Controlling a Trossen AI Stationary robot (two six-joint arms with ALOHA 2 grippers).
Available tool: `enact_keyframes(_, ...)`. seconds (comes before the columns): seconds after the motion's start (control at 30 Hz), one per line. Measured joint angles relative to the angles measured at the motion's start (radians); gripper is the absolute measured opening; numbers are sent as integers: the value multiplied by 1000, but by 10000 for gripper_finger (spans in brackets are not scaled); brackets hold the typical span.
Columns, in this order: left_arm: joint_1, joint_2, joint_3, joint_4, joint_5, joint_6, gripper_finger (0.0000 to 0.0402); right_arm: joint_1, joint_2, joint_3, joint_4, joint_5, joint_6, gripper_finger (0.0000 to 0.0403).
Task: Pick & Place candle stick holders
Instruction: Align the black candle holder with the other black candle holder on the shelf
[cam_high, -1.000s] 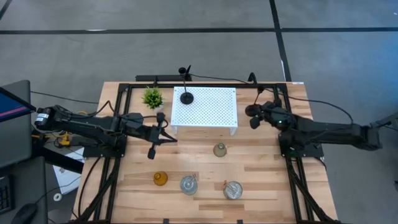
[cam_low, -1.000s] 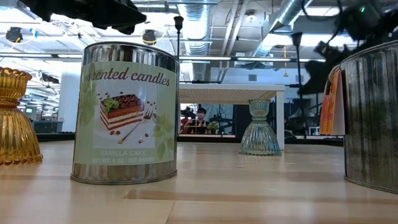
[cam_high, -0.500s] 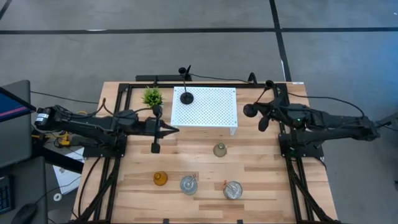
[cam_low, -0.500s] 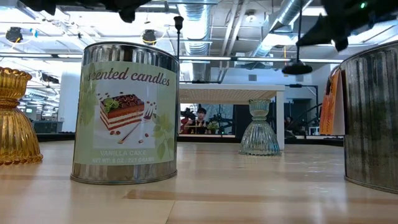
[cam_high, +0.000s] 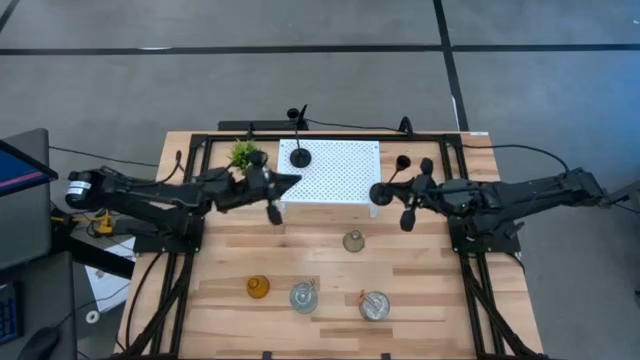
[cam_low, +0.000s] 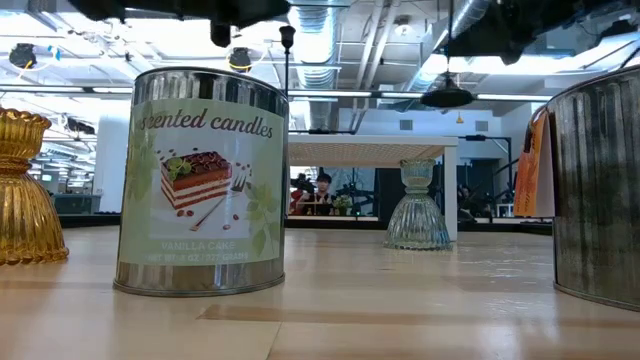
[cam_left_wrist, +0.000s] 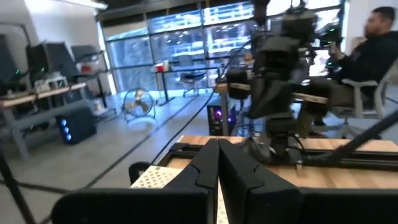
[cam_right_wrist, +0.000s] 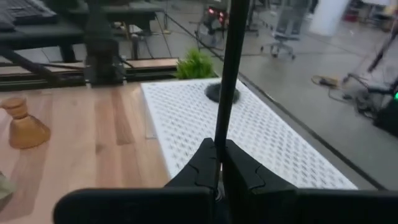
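In the low view we see the amber holder (cam_low: 22, 190) cut off by the left edge and a ribbed tin (cam_low: 597, 190) cut off by the right. The arms there show only as dark shapes along the top edge. In the right wrist view the black stick (cam_right_wrist: 227, 74) runs out of the top, its upper end unseen. In the left wrist view, the other arm (cam_left_wrist: 277, 74) is blurred.

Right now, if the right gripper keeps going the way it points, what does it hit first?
Probably the white perforated stand. The right gripper, shut on a black candle stick, points toward the stand's right edge; its height over the top is unclear, so it may pass above.
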Motion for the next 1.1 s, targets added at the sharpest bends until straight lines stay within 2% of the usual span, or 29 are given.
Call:
enact_keyframes(0.23,82,137,129,-19,192,-55,9,-16,95,0,170,-129,-73,0)
enact_keyframes(0.37,120,180,190,-35,259,-78,23,-35,136,0,224,-190,-93,0)
enact_keyframes(0.7,135,248,262,-35,278,-101,91,-122,309,3,395,-251,-111,0)
enact_keyframes(0.93,135,271,271,-29,289,-101,135,-160,451,121,406,-307,-120,0)
enact_keyframes(1.1,128,270,271,-17,318,-101,151,-161,523,206,392,-326,-131,0)
